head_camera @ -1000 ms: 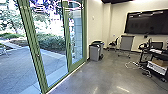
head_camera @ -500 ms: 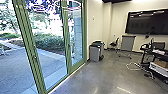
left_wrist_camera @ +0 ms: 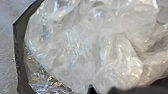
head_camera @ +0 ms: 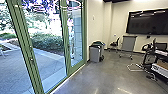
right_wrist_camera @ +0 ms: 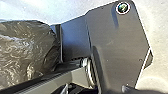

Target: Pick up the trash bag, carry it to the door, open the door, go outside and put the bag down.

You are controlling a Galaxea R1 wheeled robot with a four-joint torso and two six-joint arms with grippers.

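A translucent, crumpled trash bag [left_wrist_camera: 85,45] looms large in the left wrist view, with a dark tip low in front of it. The bag [right_wrist_camera: 27,47] also shows in the right wrist view, brownish and shiny, beside the robot's plate and jointed bar. How either gripper's fingers stand I cannot tell. In the head view the green-framed glass door [head_camera: 25,47] stands at the left, a small handle on its frame; paving and shrubs lie beyond the glass.
Grey bins [head_camera: 95,53] stand by the wall past the glass. Farther right are a grey wheeled board [head_camera: 128,45], a chair [head_camera: 114,44], and a dark desk or cart with a white box [head_camera: 160,68]. White cable [head_camera: 135,70] lies on the floor [head_camera: 95,77].
The head camera's picture has shifted: the near door frame sits farther left, and the bins and board look slightly farther right and nearer.
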